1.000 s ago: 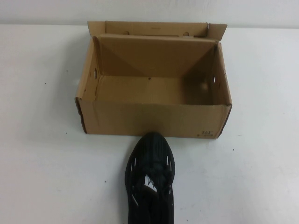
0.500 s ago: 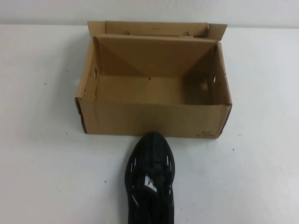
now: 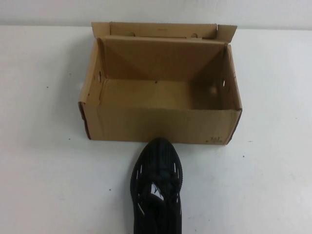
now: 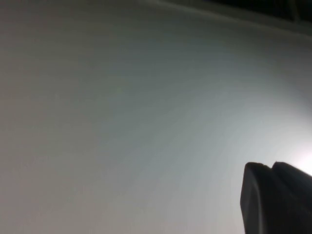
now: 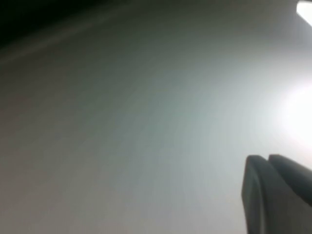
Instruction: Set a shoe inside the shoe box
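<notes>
High view soft, evenly lit, mild blur; shoe box (image 3: 161, 124) interior shadowed toward its right wall. Shoe (image 3: 157, 187) detail lost in black. Both wrist views blurry, defocused, dim corners, bright glare patch near each dark fingertip.

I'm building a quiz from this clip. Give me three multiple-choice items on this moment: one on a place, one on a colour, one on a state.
1. Where is the shoe?
A. inside the shoe box
B. on the table, toe at the shoe box's near wall
C. behind the shoe box

2. What colour is the shoe box?
A. brown
B. white
C. blue

3. How do the left gripper and right gripper stand?
A. both open
B. one holds the shoe
C. both shut, empty

Key: B, the toe meets the front wall; A, plain cardboard; C, jaws together with nothing between them.
</notes>
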